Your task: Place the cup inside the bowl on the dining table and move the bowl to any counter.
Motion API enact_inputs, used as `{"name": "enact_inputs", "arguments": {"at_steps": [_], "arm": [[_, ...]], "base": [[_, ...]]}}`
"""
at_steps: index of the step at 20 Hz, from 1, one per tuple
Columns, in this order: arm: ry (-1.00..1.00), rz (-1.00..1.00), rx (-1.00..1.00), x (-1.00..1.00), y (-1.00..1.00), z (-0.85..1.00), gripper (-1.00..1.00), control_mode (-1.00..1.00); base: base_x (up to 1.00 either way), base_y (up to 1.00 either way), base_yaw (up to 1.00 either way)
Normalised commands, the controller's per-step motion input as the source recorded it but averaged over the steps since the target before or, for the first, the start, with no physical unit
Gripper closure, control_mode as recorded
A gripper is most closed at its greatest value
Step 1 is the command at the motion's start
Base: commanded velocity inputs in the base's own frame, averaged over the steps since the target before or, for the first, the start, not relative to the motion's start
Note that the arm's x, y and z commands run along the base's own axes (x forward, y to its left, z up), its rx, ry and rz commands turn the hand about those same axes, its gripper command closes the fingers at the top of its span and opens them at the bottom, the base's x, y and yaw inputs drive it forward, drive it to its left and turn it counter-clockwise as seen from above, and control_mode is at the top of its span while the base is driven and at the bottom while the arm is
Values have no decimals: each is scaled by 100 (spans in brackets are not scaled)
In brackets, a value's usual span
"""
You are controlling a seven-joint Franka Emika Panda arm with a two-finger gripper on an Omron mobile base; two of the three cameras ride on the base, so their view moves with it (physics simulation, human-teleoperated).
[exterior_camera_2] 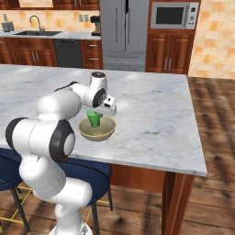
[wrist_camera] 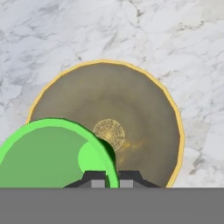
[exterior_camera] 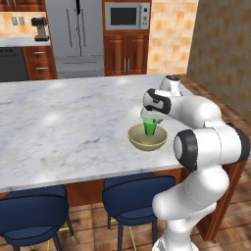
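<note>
Place: over the near right part of the dining table [exterior_camera: 59, 122], above the bowl [exterior_camera: 147, 139].
Gripper [wrist_camera: 112, 177]: pinched tight on the rim of the cup [wrist_camera: 52, 153], one fingertip inside the wall, one outside, as the hand view shows.
Cup position: hanging upright from the fingers, lower part already below the bowl's rim in both base views; bottom contact with the bowl floor not certain from these angles.
Cup offset: toward one side of the bowl in the hand view, not over the ringed mark at its centre.
Bowl: tan outside, olive-yellow inside, sitting flat on the marble, near the table's front edge above the blue stools [exterior_camera: 135, 193].
Step in hand: setting the cup down inside the bowl.
To do it well: lower straight and slowly until the base rests; keep the cup upright so it does not tip against the sloped wall; open only once settled; lift the fingers straight up clear of the rim to avoid dragging the cup over.
Risk: off-centre landing on the curved wall, likely leaving the cup leaning.
Still ahead: gripping the bowl's rim and carrying it to the counter [exterior_camera_2: 41, 34] by the sink [exterior_camera_2: 32, 32].
</note>
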Motion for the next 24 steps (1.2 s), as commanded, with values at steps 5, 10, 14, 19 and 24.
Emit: {"name": "enact_inputs", "arguments": {"at_steps": [5, 10, 14, 19, 24], "arm": [[0, 0, 0, 0, 0, -27, 100, -100], [0, 0, 0, 3, 0, -15, 100, -100], [0, 0, 0, 9, 0, -15, 100, -100], [0, 0, 0, 19, 0, -19, 100, -100], [0, 0, 0, 21, 0, -20, 100, -100]], "base": [[0, 0, 0], [0, 0, 0], [0, 0, 0], [0, 0, 0], [0, 0, 0]]}}
